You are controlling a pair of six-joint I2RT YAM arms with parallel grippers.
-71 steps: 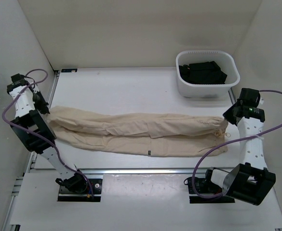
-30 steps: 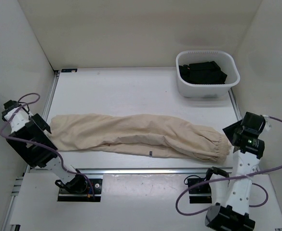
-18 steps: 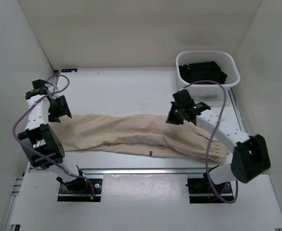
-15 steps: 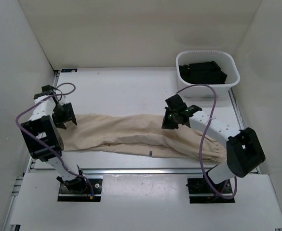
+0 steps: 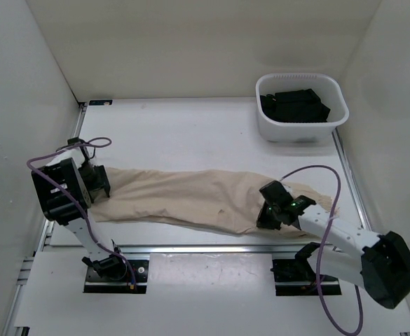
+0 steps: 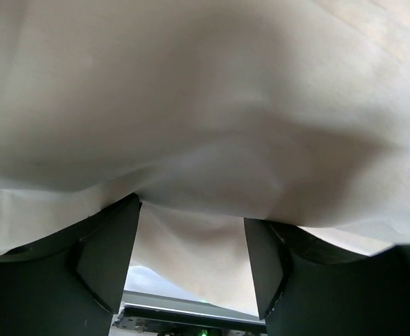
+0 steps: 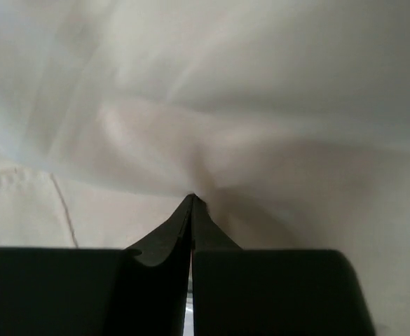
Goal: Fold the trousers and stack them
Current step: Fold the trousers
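A: Trousers (image 5: 190,196)?
B: Laid lengthwise on white table (image 5: 176,133), walls (image 5: 190,49) all round; bin (image 5: 299,131) at far right.
A: Grippers?
B: Left gripper (image 5: 101,183) spread wide around cloth; right gripper (image 5: 269,210) pinched tight on trousers.

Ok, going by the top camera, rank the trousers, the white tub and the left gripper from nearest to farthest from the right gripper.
1. The trousers: directly under the right gripper, which is shut on them near the front right.
2. The white tub: back right of the table, well apart from it.
3. The left gripper: far left, at the other end of the trousers.
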